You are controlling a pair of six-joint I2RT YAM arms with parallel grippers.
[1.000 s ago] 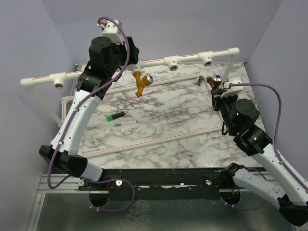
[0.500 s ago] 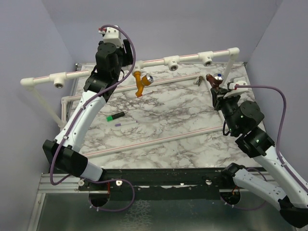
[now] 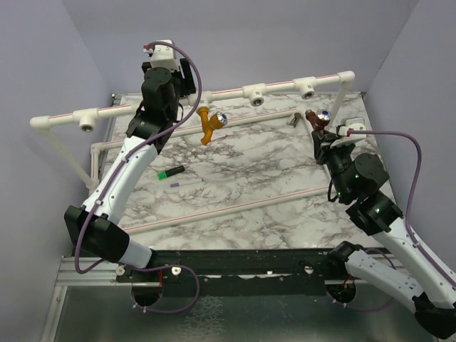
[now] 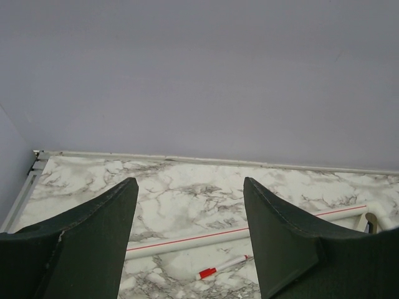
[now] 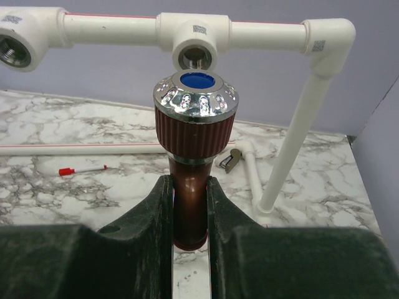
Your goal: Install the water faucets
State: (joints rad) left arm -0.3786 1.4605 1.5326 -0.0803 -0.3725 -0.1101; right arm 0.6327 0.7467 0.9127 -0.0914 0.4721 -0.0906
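Observation:
An orange-yellow faucet (image 3: 207, 125) with a silver knob hangs from a T-fitting on the white pipe rail (image 3: 278, 87). Just left of it and higher, my left gripper (image 3: 187, 77) is open and empty. In the left wrist view the left gripper (image 4: 190, 187) frames the back wall and the marble table below it. My right gripper (image 3: 322, 135) is shut on the dark reddish-brown faucet (image 3: 317, 120) at the right. In the right wrist view the brown faucet (image 5: 189, 205) stands upright between the fingers. Its chrome knob (image 5: 196, 93) sits just below an open T-fitting (image 5: 194, 53).
A green marker (image 3: 171, 172) lies on the marble at the left. Loose white pipes (image 3: 228, 208) cross the table. A red-and-white pen (image 4: 221, 266) lies near the back pipe. A small metal piece (image 5: 231, 160) rests by the rail's right post (image 5: 293, 143). Walls close in on three sides.
My left arm has shifted a little, its wrist turning. The right arm shifted slightly, with the brown faucet still gripped in nearly the same spot.

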